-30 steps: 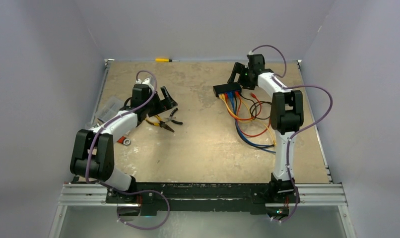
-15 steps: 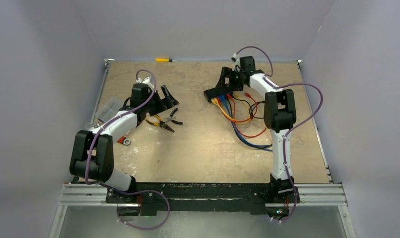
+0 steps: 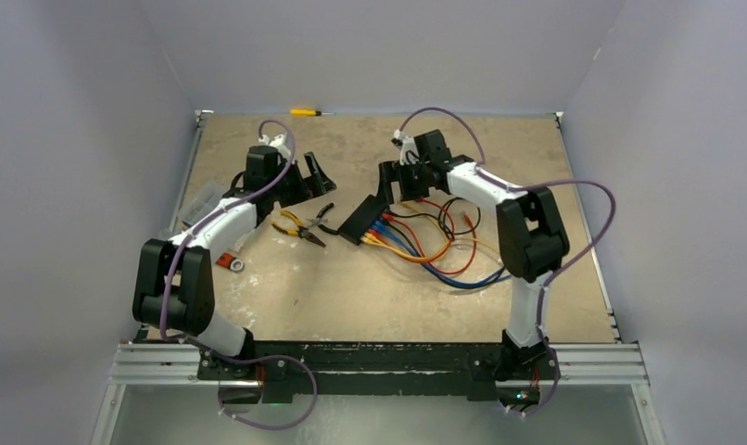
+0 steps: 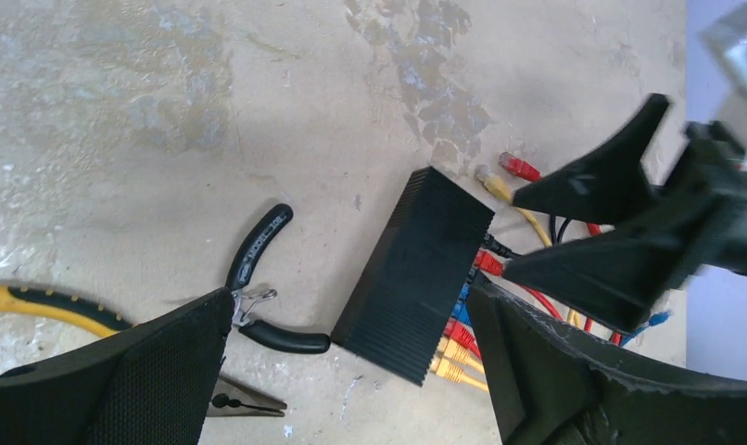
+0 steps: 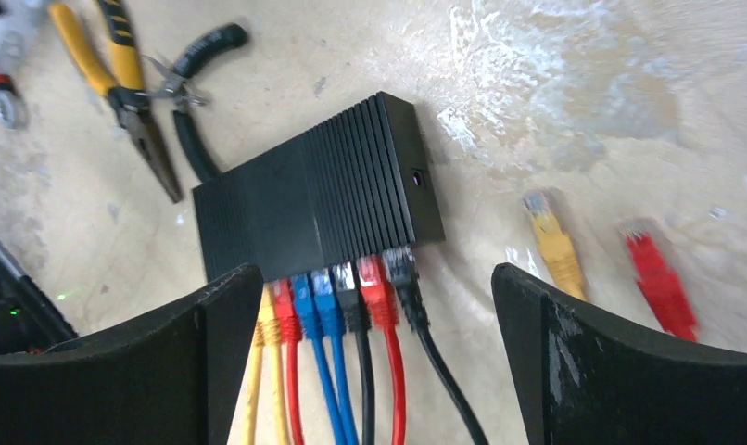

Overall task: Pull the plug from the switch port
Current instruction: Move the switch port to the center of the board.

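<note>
The right gripper [image 5: 374, 271] stands spread wide and empty. The flat black ribbed switch box [image 5: 305, 199] lies just ahead of its fingertips, coloured cable plugs [image 5: 337, 283] facing them. Recommend pinching one plug body and withdrawing straight, while the left gripper [image 4: 349, 295], likewise spread, braces the box

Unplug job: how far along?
Done: nothing sure; a yellow plug and a red plug lie loose beside the switch. In hand: nothing, right gripper and left gripper both open near it. Left: grip one of the seated plugs and pull it.
</note>
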Robot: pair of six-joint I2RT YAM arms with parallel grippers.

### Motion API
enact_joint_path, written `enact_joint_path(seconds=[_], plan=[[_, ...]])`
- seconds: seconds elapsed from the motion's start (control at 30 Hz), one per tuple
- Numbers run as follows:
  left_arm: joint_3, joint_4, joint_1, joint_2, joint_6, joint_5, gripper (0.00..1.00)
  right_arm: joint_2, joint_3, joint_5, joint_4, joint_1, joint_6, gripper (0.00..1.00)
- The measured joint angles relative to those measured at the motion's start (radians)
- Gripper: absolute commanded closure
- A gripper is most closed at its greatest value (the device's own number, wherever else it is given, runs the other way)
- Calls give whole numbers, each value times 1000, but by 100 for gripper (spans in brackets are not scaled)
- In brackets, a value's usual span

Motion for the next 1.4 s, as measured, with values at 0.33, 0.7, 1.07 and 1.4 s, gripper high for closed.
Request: enact_joint_path(seconds=[0.33,0.7,1.07,1.4], plan=[[87,-35,-63,180,44,86,10,-281,-167,8,115,-41,93,4],[163,-57,-150,343,67,121,27,-242,-313,-73,183,-34,181,17],[150,-39,-164,370,57,158,48,-96,-245,-98,196,-34,181,31],[31,-8,-206,270,2,167,62,-76,-240,-153,197,-34,176,52]])
